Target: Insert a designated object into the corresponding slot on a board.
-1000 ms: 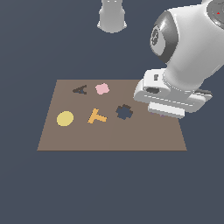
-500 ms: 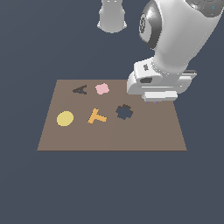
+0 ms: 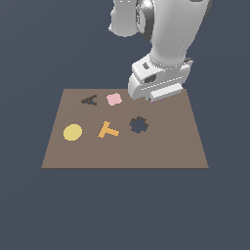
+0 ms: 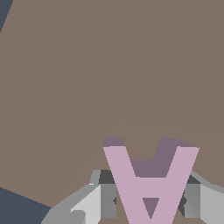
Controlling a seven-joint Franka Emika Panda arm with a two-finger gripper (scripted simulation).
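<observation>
- The gripper (image 4: 151,199) is closed on the lilac A-shaped block (image 4: 148,183): in the wrist view a grey finger (image 4: 107,197) presses each side of the letter, and the block sits square between them.
- In the exterior view the gripper (image 3: 155,97) hangs over the far edge of the brown board (image 3: 171,141), toward the exterior view's right. Only a sliver of lilac shows under the hand there.
- The A-shaped slot (image 3: 89,100) lies near the far edge on the exterior view's left, well apart from the block, with the pink flower-shaped piece (image 3: 114,99) between them.
- To do the carry well, I judge the block should travel high enough to clear the pink piece, along the far edge.
- The letter's apex must match the cutout's before lowering; a wrist turn may be needed, though I cannot tell how much.
- The orange T piece (image 3: 108,130), yellow disc (image 3: 72,132) and dark blue flower-shaped hole (image 3: 138,125) sit nearer and off that path.
</observation>
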